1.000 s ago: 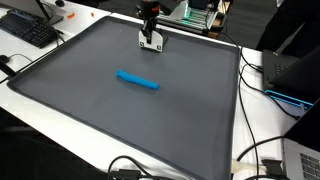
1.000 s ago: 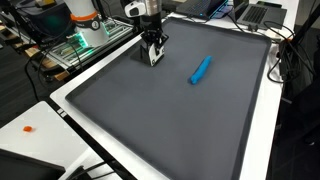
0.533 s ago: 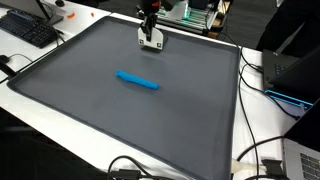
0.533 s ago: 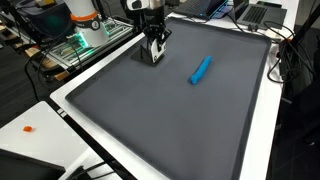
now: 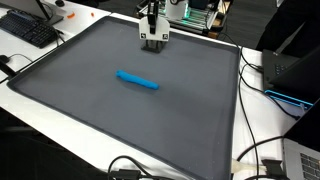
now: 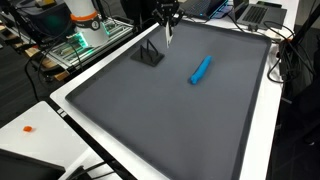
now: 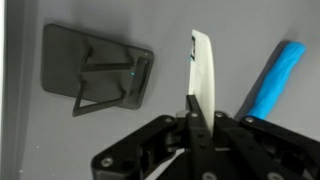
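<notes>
Currently, a robot gripper (image 6: 168, 17) hangs over a desk (image 6: 264, 130) covered by a dark grey mat (image 5: 120, 120), close to the desk edge nearest the robot's base. Its fingers are pressed together on the top end of a thin white card (image 6: 168, 32), so the card dangles straight down, edge-on, clear of the mat. The wrist view shows the card (image 7: 203, 65) running out from between the closed fingertips. Just beside and below it, by the same edge, sits a small dark stand (image 6: 148, 55), propped open with a slanted back and a lip. It looks shaped to hold a card like this one upright, and nothing sits in it. A blue stick (image 6: 201, 69) lies flat near the middle of the desk, apart from both. The arm reaches in from that edge with its wrist pointing straight down, which is probably why the card hangs vertical rather than tilted.
</notes>
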Controlling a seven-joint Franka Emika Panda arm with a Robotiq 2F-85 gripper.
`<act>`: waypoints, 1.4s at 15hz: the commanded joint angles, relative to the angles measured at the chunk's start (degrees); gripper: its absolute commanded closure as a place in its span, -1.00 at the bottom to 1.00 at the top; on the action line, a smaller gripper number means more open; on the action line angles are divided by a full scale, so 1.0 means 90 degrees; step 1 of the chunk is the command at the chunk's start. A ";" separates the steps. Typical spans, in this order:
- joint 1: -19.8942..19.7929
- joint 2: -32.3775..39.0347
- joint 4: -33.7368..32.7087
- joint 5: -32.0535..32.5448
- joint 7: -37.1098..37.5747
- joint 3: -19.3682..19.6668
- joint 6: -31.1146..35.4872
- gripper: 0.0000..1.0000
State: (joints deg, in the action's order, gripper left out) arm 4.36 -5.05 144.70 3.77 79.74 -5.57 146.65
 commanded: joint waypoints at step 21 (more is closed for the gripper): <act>0.0406 0.1193 -0.2043 0.0278 -0.4270 -0.0150 -0.1396 0.93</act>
State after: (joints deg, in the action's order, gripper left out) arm 7.28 5.71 126.36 6.42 41.44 -7.68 134.18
